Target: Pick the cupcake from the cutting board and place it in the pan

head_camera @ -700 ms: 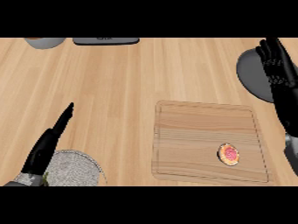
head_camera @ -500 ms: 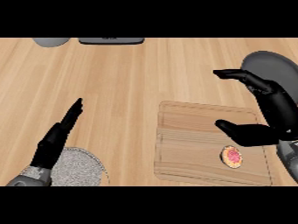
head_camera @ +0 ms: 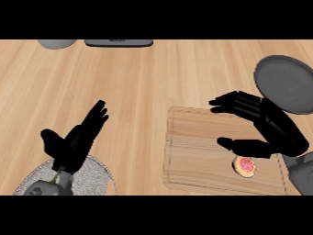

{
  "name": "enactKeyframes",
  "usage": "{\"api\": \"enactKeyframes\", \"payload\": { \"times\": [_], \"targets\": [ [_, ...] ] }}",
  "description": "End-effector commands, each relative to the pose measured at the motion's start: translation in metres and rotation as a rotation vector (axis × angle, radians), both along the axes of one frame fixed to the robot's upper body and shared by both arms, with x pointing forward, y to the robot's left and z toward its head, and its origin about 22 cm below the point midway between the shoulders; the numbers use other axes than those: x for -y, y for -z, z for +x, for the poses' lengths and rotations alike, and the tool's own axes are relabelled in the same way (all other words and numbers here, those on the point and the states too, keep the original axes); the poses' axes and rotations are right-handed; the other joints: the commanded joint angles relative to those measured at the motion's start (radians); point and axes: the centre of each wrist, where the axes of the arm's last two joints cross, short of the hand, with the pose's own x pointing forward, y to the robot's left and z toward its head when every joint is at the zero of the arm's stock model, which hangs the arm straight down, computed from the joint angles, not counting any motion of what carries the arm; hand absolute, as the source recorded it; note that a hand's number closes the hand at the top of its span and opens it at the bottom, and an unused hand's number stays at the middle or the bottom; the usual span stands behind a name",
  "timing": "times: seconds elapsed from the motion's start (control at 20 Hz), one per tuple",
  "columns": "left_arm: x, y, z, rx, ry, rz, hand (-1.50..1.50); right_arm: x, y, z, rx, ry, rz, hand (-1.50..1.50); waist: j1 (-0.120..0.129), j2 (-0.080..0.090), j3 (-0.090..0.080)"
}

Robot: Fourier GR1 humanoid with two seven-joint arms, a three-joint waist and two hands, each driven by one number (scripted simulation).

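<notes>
— Where was the cupcake [head_camera: 245, 166] in relation to the right hand [head_camera: 267, 126]?

— It lay on the cutting board [head_camera: 199, 158], near the board's lower right corner, just below the hand's thumb and partly under the palm's edge. Whether the thumb touched it I could not tell. It was well apart from the pan [head_camera: 291, 83], which sat beyond the board's upper right corner.

— And the hand's pose?

— It hovered over the board's right half, fingers spread and pointing left, thumb held out below them: released, grasping nothing. The left hand [head_camera: 74, 140] was also unclenched, fingers straight and angled up to the right, above a grey round mat [head_camera: 94, 179] at the lower left.

— What had changed from half a second before?

— The right hand had come lower over the board, its thumb nearer the cupcake. The left hand had risen slightly. The cupcake had not moved.
</notes>
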Motion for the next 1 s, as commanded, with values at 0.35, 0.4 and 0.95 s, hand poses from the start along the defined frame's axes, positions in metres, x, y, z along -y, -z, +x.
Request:
{"api": "enactKeyframes", "payload": {
  "times": [0.35, 0.4, 0.95],
  "targets": [
    [0.002, -0.007, -0.001, -0.040, 0.007, -0.044, 0.00, 0.011, -0.005, -0.024, -0.061, 0.041, -0.831, -1.50, -0.010, -0.013, -0.007],
    [-0.002, -0.012, 0.007, -0.039, -0.020, -0.044, 0.00, 0.003, -0.004, -0.034, -0.038, 0.042, -0.905, -1.50, -0.028, -0.019, -0.009],
    [-0.003, -0.011, 0.003, -0.031, -0.021, -0.053, 0.00, -0.082, 0.009, -0.090, -0.132, 0.213, -1.509, -1.50, -0.018, -0.012, -0.004]
  ]
}}
